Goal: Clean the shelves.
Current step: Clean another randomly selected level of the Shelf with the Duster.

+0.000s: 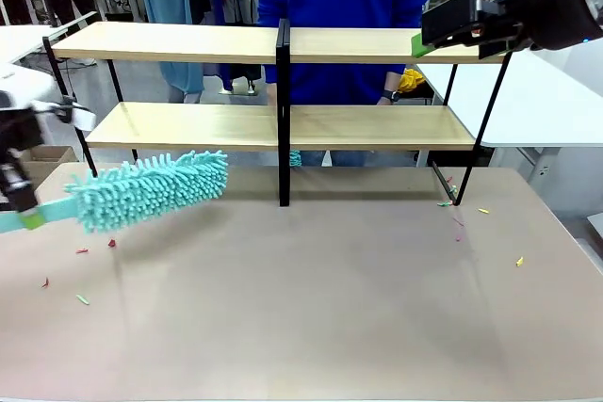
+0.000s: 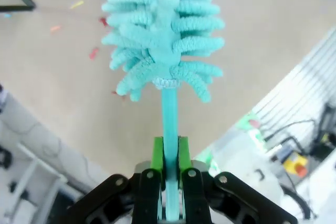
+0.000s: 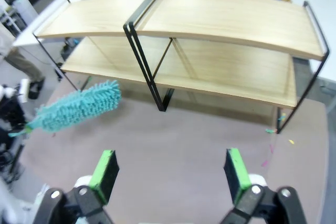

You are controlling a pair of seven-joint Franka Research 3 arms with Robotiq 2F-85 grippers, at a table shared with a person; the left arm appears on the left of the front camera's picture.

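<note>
The shelves, two long light-wood boards in a thin black frame with a central post, stand across the far half of the table; the right wrist view shows the shelves from above. A teal fluffy duster hovers over the table's left front, below the lower board. My left gripper is shut on its handle at the left edge; the wrist view has the green pads clamping the teal stick of the duster. My right gripper is open, held high by the upper board's right end.
Small coloured scraps lie on the beige tabletop near the right shelf foot, and more scraps lie at the left front. A person in a blue top stands behind the shelves. White tables flank the right side.
</note>
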